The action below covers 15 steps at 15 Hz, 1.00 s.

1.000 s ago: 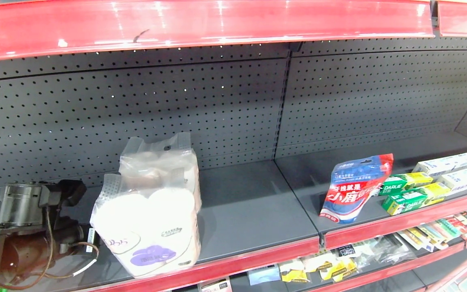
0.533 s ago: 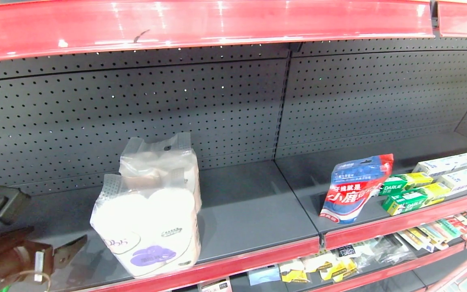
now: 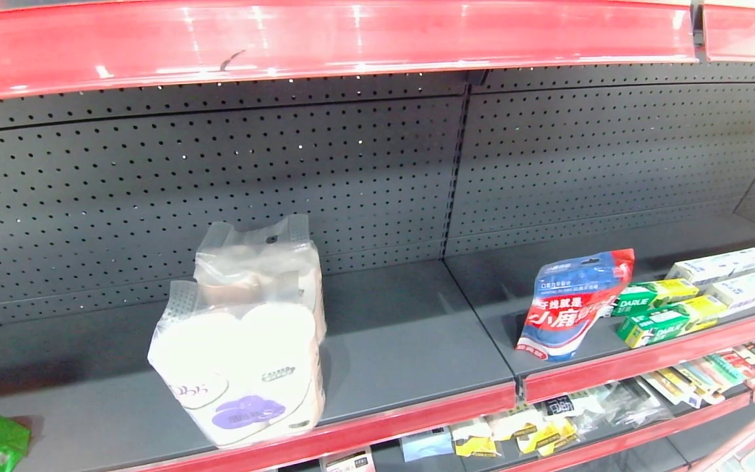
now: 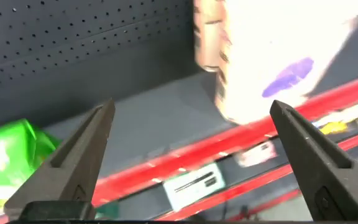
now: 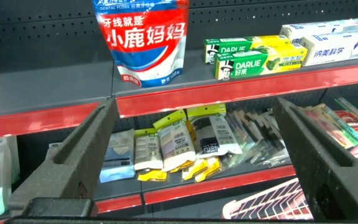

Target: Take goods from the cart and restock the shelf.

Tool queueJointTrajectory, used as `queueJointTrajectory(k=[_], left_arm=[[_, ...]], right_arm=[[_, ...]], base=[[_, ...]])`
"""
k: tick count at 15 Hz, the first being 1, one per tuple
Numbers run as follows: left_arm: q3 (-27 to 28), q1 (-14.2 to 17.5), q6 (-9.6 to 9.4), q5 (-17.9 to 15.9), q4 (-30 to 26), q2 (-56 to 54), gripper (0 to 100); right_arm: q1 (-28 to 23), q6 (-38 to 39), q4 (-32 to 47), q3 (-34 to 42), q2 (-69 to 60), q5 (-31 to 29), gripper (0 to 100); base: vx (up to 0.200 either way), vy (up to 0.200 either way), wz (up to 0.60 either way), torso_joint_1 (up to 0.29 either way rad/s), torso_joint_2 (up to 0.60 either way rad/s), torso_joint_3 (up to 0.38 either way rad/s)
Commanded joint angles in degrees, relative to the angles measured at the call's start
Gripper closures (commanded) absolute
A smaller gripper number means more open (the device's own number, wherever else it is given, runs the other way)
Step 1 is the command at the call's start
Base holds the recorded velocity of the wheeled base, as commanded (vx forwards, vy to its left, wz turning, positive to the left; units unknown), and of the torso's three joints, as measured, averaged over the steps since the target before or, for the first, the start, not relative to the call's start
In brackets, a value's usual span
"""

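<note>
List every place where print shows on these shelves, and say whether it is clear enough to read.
Blue-and-red pouch: large white characters, readable.
Green toothpaste boxes: bold white lettering, readable.
White boxes: blue characters, readable.
Toilet-paper pack: purple logo, blurred.
Shelf-edge tag: blurred.

A dark perforated back panel [image 3: 253, 177] stood behind the grey shelf [image 3: 404, 334], split by an upright post [image 3: 457, 170]. The glossy red strip [image 3: 351, 36] along the tier above shone with streaks of overhead light.
</note>
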<state>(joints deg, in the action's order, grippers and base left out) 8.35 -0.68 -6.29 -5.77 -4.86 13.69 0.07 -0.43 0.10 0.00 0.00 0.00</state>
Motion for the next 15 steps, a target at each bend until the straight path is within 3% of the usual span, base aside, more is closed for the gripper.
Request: queueJointTrajectory(k=[1,2,3,4,5,6,7,9,10,11,12,13,15], left_arm=[[-3.08,0.42,5.68,3.92,-3.22,-12.64,0],[-3.17,0.51,5.68,4.71,-3.22,-12.37,0],[-3.25,0.59,5.59,8.40,-3.13,-13.69,0],[-3.60,0.59,5.59,9.55,-2.78,-13.69,0],[-6.42,0.59,5.68,12.97,2.93,-13.69,0],[-8.35,0.59,5.68,13.41,7.85,-13.69,0],[-8.35,0.51,5.41,12.62,7.76,-13.69,0],[-8.35,0.51,4.53,3.39,5.92,-13.69,0],[-8.35,0.51,4.18,3.57,4.69,-13.69,0],[-8.26,0.51,6.82,4.80,4.95,-13.69,0],[-8.26,0.51,7.43,5.15,5.04,-13.69,0],[-8.35,0.51,6.20,5.06,5.04,-13.69,0],[-8.35,0.51,6.20,5.59,5.04,-13.69,0]], right_arm=[[0.01,-0.01,-0.01,0.00,0.09,0.00,0],[0.01,-0.01,-0.01,0.00,0.09,0.00,0],[0.01,-0.01,-0.01,0.00,0.09,0.00,0],[0.01,-0.01,-0.01,0.00,0.09,0.00,0],[0.01,-0.01,-0.01,0.00,0.09,0.00,0],[0.01,-0.01,-0.01,0.00,0.09,0.00,0],[0.01,-0.01,-0.01,0.00,0.09,0.00,0],[0.01,-0.01,-0.01,-0.09,0.09,0.00,0],[0.10,-0.01,-0.01,-0.09,0.09,0.00,0],[0.01,-0.01,-0.01,0.00,0.09,0.00,0],[0.01,-0.10,-0.01,0.00,0.09,0.00,0],[0.10,-0.10,-0.01,0.00,0.09,0.00,0],[0.10,-0.28,-0.01,0.00,0.09,0.09,0]], base=[[0.000,0.000,0.00,0.000,0.00,0.000],[0.000,0.000,0.00,0.000,0.00,0.000],[0.000,0.000,0.00,0.000,0.00,0.000],[0.000,0.000,0.00,0.000,0.00,0.000],[0.000,0.000,0.00,0.000,0.00,0.000],[0.000,0.000,0.00,0.000,0.00,0.000],[0.000,0.000,0.00,0.000,0.00,0.000],[0.000,0.000,0.00,0.000,0.00,0.000],[0.000,0.000,0.00,0.000,0.00,0.000],[0.000,0.000,0.00,0.000,0.00,0.000],[0.000,0.000,0.00,0.000,0.00,0.000],[0.000,0.000,0.00,0.000,0.00,0.000],[0.000,0.000,0.00,0.000,0.00,0.000]])
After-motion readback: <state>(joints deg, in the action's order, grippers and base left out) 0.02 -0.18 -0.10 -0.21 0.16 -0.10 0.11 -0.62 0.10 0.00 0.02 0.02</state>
